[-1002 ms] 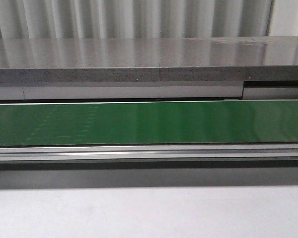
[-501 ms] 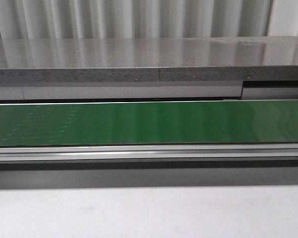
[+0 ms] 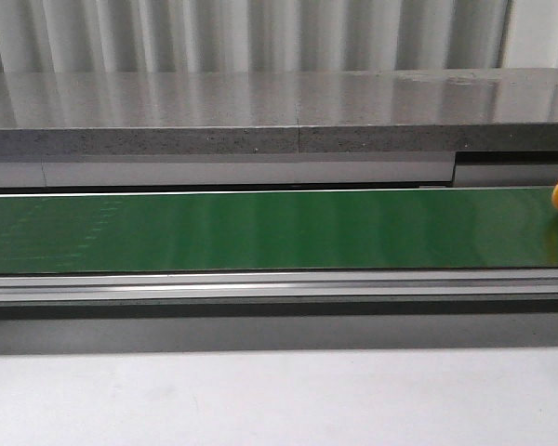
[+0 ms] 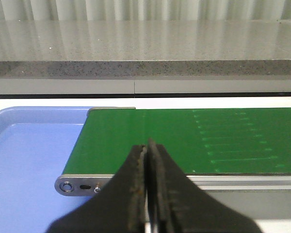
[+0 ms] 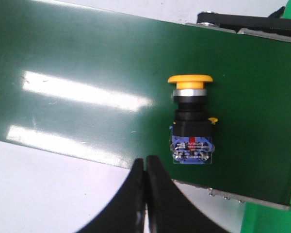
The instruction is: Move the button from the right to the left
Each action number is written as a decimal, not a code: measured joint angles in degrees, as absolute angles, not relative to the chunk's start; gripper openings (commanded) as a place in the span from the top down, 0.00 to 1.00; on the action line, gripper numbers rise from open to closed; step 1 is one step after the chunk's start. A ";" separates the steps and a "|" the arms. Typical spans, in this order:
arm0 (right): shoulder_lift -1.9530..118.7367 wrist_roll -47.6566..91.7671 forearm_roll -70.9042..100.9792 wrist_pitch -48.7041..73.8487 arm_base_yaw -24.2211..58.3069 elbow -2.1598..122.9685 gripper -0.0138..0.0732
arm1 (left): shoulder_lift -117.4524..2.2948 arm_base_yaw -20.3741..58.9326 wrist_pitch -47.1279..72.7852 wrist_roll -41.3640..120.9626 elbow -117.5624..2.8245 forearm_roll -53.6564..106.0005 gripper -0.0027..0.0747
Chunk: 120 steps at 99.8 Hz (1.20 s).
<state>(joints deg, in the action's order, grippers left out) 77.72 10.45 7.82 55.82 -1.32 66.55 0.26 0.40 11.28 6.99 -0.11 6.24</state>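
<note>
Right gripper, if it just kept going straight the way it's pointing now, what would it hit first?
Probably the green belt. The right gripper is shut and aims at bare belt; the button lies off to one side of that line. Depth is uncertain.

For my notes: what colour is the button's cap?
Yellow. The button shows best in the right wrist view, lying on the green belt.
</note>
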 measured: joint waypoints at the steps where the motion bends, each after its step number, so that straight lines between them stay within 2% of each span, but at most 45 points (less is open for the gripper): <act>1: 77.42 10.45 7.82 55.57 -1.14 66.33 0.92 | 0.26 0.40 11.28 6.99 -0.11 6.24 0.99; 29: 61.56 10.58 7.82 47.56 0.98 53.92 0.92 | 0.26 0.40 11.28 6.99 -0.11 6.24 0.99; 65: 34.31 10.58 7.82 39.61 0.98 37.95 0.92 | 0.26 0.40 11.28 6.99 -0.11 6.24 0.99; 97: 13.25 10.58 7.82 38.40 0.98 29.88 0.92 | 0.26 0.40 11.28 6.99 -0.11 6.24 0.99; 120: 3.30 10.58 7.82 38.26 0.98 26.29 0.92 | 0.26 0.40 11.28 6.99 -0.11 6.24 0.99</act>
